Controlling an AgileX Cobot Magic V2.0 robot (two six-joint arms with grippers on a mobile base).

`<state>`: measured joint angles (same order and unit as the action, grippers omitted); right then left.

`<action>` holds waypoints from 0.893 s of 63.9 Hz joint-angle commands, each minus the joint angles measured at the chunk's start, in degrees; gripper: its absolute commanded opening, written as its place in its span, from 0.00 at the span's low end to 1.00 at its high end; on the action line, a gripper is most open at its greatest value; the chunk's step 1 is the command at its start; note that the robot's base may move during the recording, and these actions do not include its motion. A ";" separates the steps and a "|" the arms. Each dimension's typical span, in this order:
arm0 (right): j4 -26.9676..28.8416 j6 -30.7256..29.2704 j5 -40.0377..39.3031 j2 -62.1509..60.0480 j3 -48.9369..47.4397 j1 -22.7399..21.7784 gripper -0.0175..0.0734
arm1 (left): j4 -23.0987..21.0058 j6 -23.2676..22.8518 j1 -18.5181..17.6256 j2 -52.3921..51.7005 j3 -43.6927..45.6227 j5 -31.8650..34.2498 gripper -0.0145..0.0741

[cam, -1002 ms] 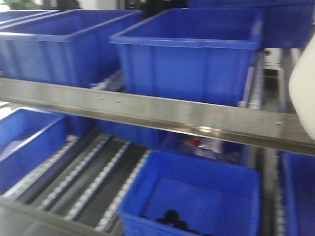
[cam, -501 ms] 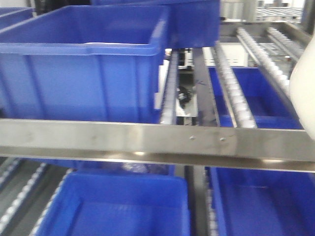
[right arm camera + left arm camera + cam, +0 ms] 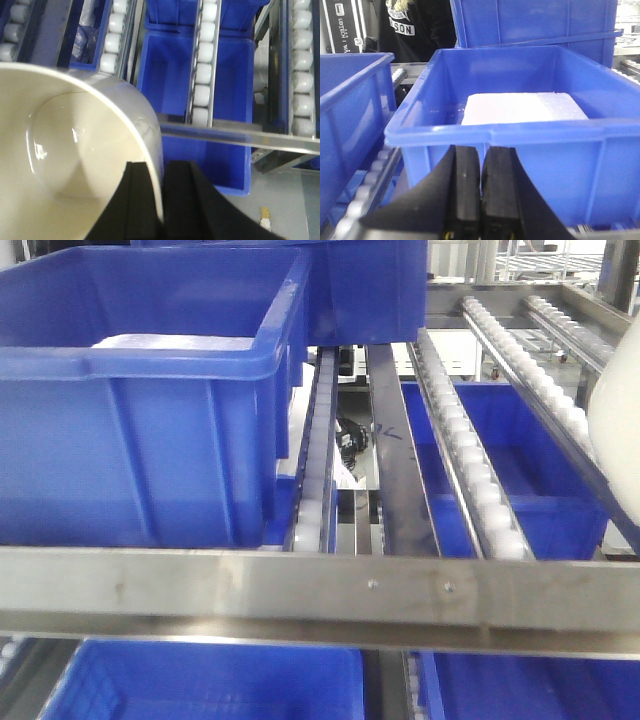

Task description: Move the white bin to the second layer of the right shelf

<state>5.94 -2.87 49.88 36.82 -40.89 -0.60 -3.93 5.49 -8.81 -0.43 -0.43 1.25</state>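
Observation:
The white bin [image 3: 75, 160] is a smooth cream tub held in the air. My right gripper [image 3: 163, 172] is shut on its wall, one finger inside and one outside. In the front view the bin [image 3: 617, 445] shows only as a white curve at the right edge. Under and beside it runs a rack level with white roller lanes [image 3: 470, 455] and a riveted steel front rail [image 3: 320, 590]. The rail [image 3: 240, 136] and rollers [image 3: 204, 70] lie below the bin in the right wrist view. My left gripper [image 3: 481, 150] is shut and empty, facing a blue crate.
A large blue crate [image 3: 150, 410] sits on the left lanes and holds a white foam block [image 3: 525, 107]. More blue crates [image 3: 220, 90] sit on the level below. Another crate [image 3: 345, 125] stands left. A person in black [image 3: 415, 25] stands behind the rack.
The front view has swung right along the rack: the blue crates slid left in the view and the bare roller lanes came into the middle. The white bin stays at the right edge.

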 commanded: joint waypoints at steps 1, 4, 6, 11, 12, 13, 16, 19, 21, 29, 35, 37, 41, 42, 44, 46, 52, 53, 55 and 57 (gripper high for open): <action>0.72 -0.25 -4.48 0.23 -1.57 -0.24 0.29 | -0.19 -0.43 0.00 -0.86 -1.90 4.89 0.26; 0.72 -0.25 -4.48 0.23 -1.57 -0.24 0.29 | -0.19 -0.43 0.00 -0.86 -1.90 4.89 0.26; 0.72 -0.25 -4.48 0.23 -1.57 -0.24 0.29 | -0.19 -0.43 0.00 -0.86 -1.90 4.89 0.26; 0.72 -0.25 -4.48 0.23 -1.57 -0.24 0.29 | -0.19 -0.43 0.00 -0.86 -1.90 4.89 0.26; 0.72 -0.25 -4.48 0.23 -1.57 -0.24 0.29 | -0.19 -0.43 0.00 -0.86 -1.90 4.89 0.26; 0.72 -0.25 -4.48 0.23 -1.57 -0.24 0.29 | -0.19 -0.43 0.00 -0.86 -1.90 4.89 0.26; 0.72 -0.25 -4.48 0.23 -1.57 -0.24 0.29 | -0.19 -0.43 0.00 -0.86 -1.90 4.89 0.26; 0.72 -0.25 -4.48 0.23 -1.57 -0.24 0.29 | -0.19 -0.43 0.00 -0.86 -1.90 4.89 0.26; 0.72 -0.25 -4.48 0.23 -1.57 -0.24 0.29 | -0.19 -0.43 0.00 -0.86 -1.90 4.89 0.26; 0.72 -0.25 -4.62 0.23 -1.57 -0.24 0.29 | -0.19 -0.43 0.00 -0.86 -1.90 4.89 0.26; 0.72 -0.25 -4.53 0.23 -1.57 -0.24 0.29 | -0.19 -0.43 0.00 -0.86 -1.90 4.89 0.26; 0.72 -0.25 -4.53 0.23 -1.57 -0.24 0.29 | -0.19 -0.43 0.00 -0.86 -1.90 4.89 0.26; 0.72 -0.25 -4.53 0.23 -1.57 -0.24 0.29 | -0.19 -0.43 0.00 -0.86 -1.90 4.89 0.26; 0.72 -0.25 -4.53 0.23 -1.57 -0.24 0.29 | -0.19 -0.43 0.00 -0.86 -1.90 4.89 0.26; 0.72 -0.25 -4.53 0.23 -1.57 -0.24 0.29 | -0.19 -0.43 0.00 -0.86 -1.90 4.89 0.26; 0.72 -0.25 -4.53 0.23 -1.57 -0.24 0.29 | -0.19 -0.43 0.00 -0.86 -1.90 4.89 0.26; 0.72 -0.25 -4.53 0.23 -1.57 -0.24 0.29 | -0.19 -0.43 0.00 -0.86 -1.90 4.89 0.26; 0.72 -0.25 -4.53 0.23 -1.57 -0.24 0.29 | -0.19 -0.43 0.00 -0.86 -1.90 4.89 0.26; 0.72 -0.25 -4.53 0.23 -1.57 -0.24 0.29 | -0.19 -0.43 0.00 -0.86 -1.90 4.89 0.26; 0.72 -0.25 -4.53 0.23 -1.57 -0.24 0.29 | -0.19 -0.43 0.00 -0.86 -1.90 4.89 0.26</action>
<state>5.94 -2.87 49.88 36.82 -40.89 -0.60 -3.93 5.49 -8.81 -0.43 -0.43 1.25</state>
